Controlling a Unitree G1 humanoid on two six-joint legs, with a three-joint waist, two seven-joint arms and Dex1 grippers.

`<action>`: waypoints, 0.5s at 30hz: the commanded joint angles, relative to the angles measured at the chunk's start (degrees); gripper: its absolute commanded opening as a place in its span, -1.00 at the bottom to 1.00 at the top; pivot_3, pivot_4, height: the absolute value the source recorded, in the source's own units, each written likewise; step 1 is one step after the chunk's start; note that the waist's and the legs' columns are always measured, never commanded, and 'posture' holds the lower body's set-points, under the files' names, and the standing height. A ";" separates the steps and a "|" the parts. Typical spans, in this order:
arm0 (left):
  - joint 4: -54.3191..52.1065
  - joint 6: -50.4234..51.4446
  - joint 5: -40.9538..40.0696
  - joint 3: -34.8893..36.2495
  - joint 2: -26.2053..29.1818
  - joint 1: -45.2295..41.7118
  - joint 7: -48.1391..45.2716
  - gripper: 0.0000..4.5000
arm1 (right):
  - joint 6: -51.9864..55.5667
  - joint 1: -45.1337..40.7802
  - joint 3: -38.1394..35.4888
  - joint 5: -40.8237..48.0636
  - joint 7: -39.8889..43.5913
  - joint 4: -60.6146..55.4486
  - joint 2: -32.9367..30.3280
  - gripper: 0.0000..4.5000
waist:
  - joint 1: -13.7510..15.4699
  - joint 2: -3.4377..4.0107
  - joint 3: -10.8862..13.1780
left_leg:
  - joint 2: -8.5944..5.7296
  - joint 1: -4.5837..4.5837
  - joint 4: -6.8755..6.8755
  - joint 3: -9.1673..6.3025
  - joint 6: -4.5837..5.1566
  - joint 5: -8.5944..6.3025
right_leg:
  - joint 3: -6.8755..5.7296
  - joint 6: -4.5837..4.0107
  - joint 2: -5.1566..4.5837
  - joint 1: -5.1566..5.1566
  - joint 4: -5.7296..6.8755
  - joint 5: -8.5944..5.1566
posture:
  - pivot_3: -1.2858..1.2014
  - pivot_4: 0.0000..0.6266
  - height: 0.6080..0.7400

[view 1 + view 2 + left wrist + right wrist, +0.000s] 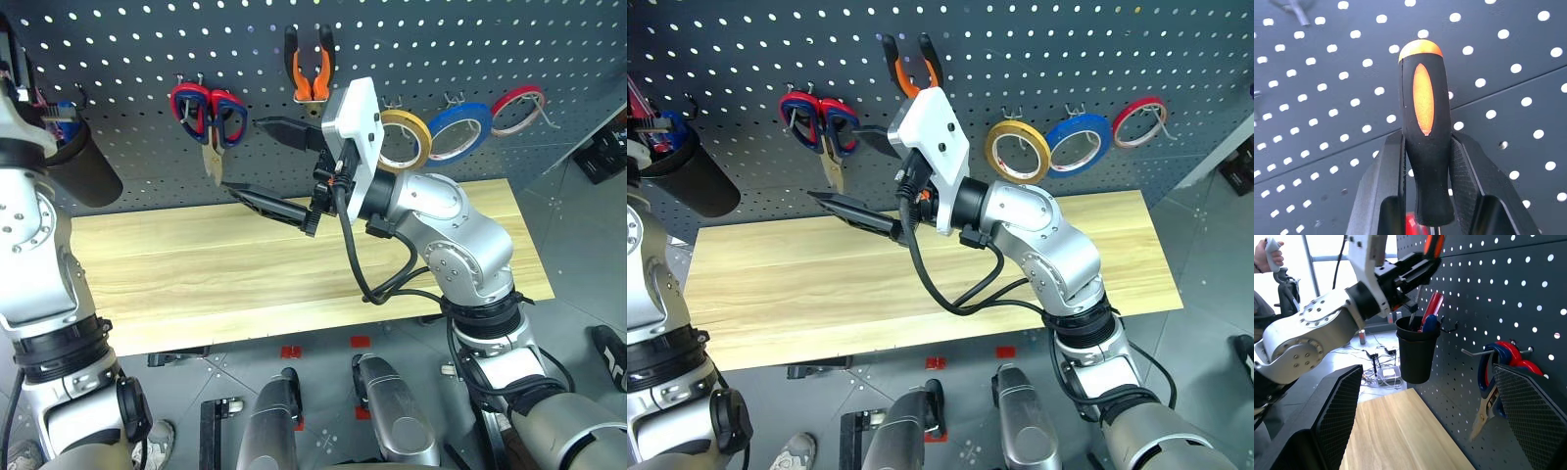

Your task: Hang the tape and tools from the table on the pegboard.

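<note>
One screwdriver with a black-and-orange handle was seen pinched between the two black fingers of the left gripper, handle end up, close in front of the pegboard; in the right wrist view it was held just above one black cup hung on the board, and in that cup one red-handled screwdriver was stood; the shaft of the held one was pointed down to the cup, but whether its tip was inside could not be told. The right gripper was raised over the table with its two fingers spread wide and nothing held between them. On the board one pair of orange-and-black pliers was hung, handles up; one pair of scissors with red and blue handles was hung on a hook to the left of the pliers, blades down. Three rolls of tape were counted in a row on hooks at the right: one yellow roll, one blue tape beside it, and one red roll at the far end. The wooden top of the one table was bare. In the right wrist view one person's hand with a white controller was seen far behind the left arm.
</note>
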 commanded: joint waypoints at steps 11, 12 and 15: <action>-13.21 11.64 -1.32 -0.55 -1.34 0.06 2.92 0.73 | -0.53 0.45 -1.69 2.64 1.30 -2.57 -0.01 1.00 | 0.05 -0.53 -1.51 | -0.01 -0.01 0.04 0.20 0.00 0.00 | -0.03 0.00 -0.06 -0.40 0.62 0.00 | -0.17 -0.18 1.00; -14.82 13.77 -2.14 -2.55 -1.69 -0.52 2.06 0.73 | -0.40 0.89 -1.98 2.81 1.26 -2.80 -0.25 1.00 | 0.28 -0.57 -1.64 | -0.01 -0.01 0.04 0.21 0.00 0.00 | -0.02 0.00 -0.06 -0.42 0.63 0.00 | -0.17 -0.18 1.00; -19.94 22.03 -4.87 -8.72 -4.42 -0.82 0.32 0.73 | 0.13 3.79 -2.65 3.30 0.73 -4.28 -1.50 1.00 | 0.95 -0.64 -2.25 | -0.02 -0.03 0.08 0.22 0.00 0.00 | 0.00 0.00 -0.06 -0.40 0.63 0.00 | -0.15 -0.23 1.00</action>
